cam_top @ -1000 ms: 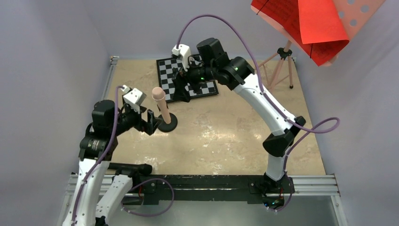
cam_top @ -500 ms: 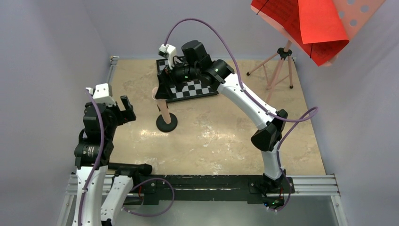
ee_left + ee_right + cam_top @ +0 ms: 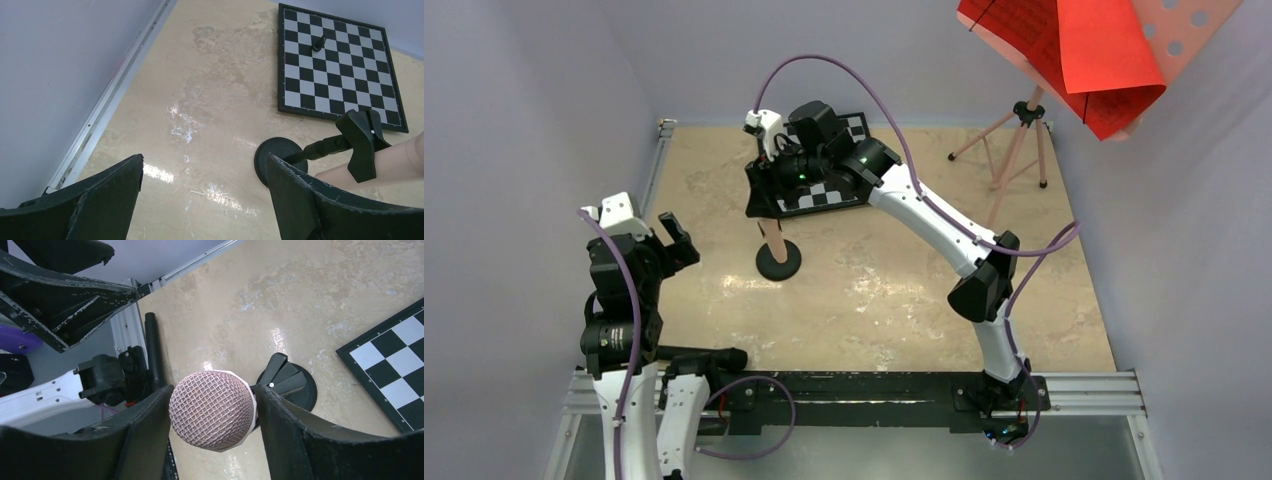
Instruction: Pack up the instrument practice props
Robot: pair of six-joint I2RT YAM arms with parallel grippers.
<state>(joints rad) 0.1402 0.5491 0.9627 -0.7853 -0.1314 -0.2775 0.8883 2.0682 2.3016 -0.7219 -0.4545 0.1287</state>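
The peach microphone stands tilted in the clip of a black round-based stand, left of the table's middle and just near of the chessboard. The right gripper brackets its mesh head, fingers close on both sides; I cannot tell whether they press. The left gripper hangs spread and empty at the left. The microphone looks light and rigid. Its rounded head could slip, so the straight body below seems the better hold, and the stand may lift along with it.
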